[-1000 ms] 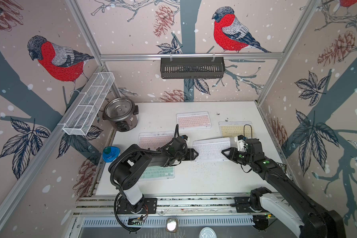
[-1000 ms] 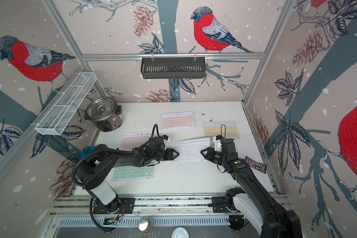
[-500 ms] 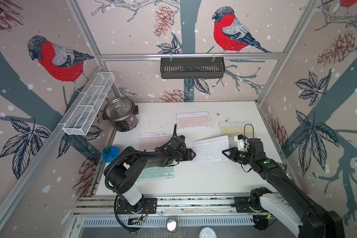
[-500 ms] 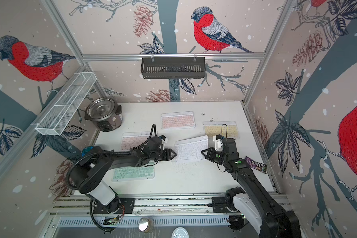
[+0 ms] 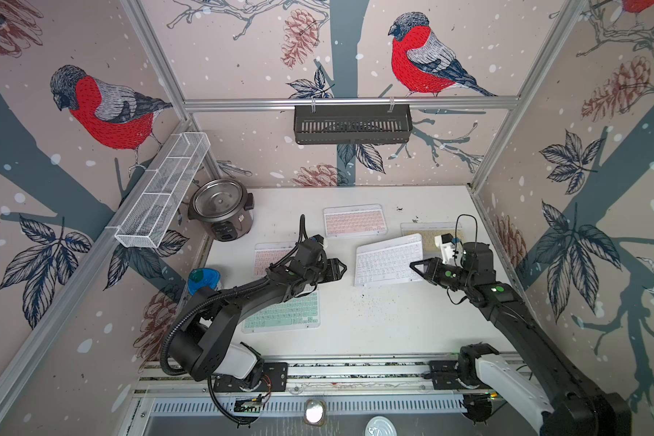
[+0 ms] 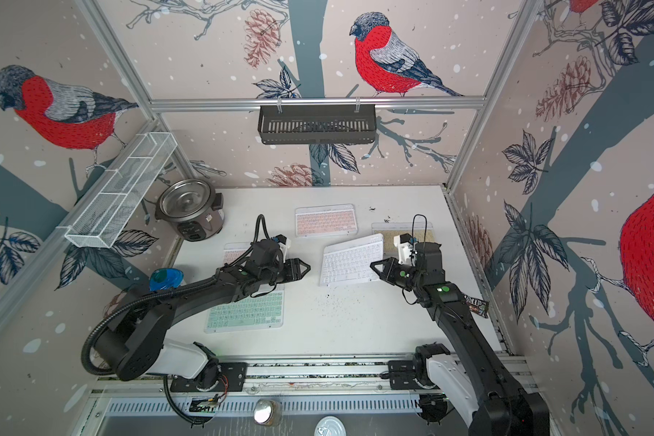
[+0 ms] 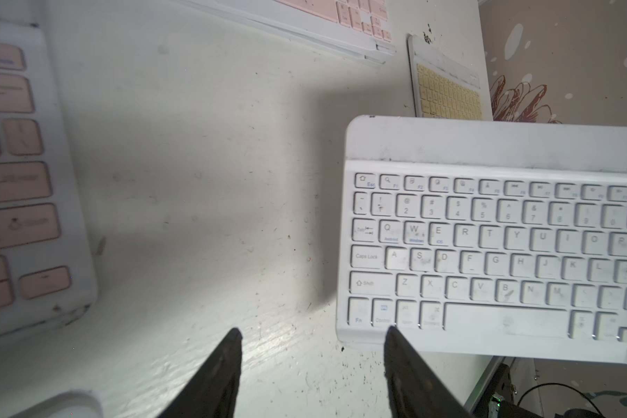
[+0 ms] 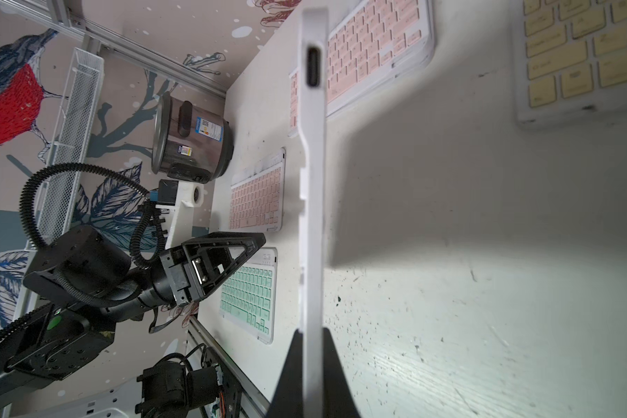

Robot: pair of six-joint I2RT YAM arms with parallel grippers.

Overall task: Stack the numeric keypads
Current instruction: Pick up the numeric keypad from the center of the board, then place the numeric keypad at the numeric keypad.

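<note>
Clock directions are read on a top view of the bench (image 5: 374, 324).

**Left arm:** It reaches from its base at 7 o'clock toward bench centre. The forearm lies low over the mint green keypad (image 5: 284, 315) and one pink keypad (image 5: 270, 258). The left claw (image 5: 340, 268) points to 3 o'clock. In the left wrist view its fingers (image 7: 228, 362) stand apart with bare bench between them and grip nothing. The claw is just beside the white keypad's 9 o'clock short edge and clear of it.

**Right arm:** It rises from its base at 5 o'clock, with the wrist turned so the right claw (image 5: 414, 265) points to 9 o'clock. The right wrist view shows this claw (image 8: 312, 331) closed on the white keypad's edge, one finger on each face.

**White keypad (image 5: 387, 260):** It sits just off centre toward 3 o'clock, keys upward. The long axis runs roughly from 8 to 2 o'clock. It is held at its 3 o'clock short end. The shadow beneath it in both wrist views indicates it is raised off the bench.

**Other keypads:** A second pink keypad (image 5: 355, 221) lies flat at 12 o'clock. The yellow keypad (image 5: 429, 236) lies at 2 o'clock, partly hidden.
</note>
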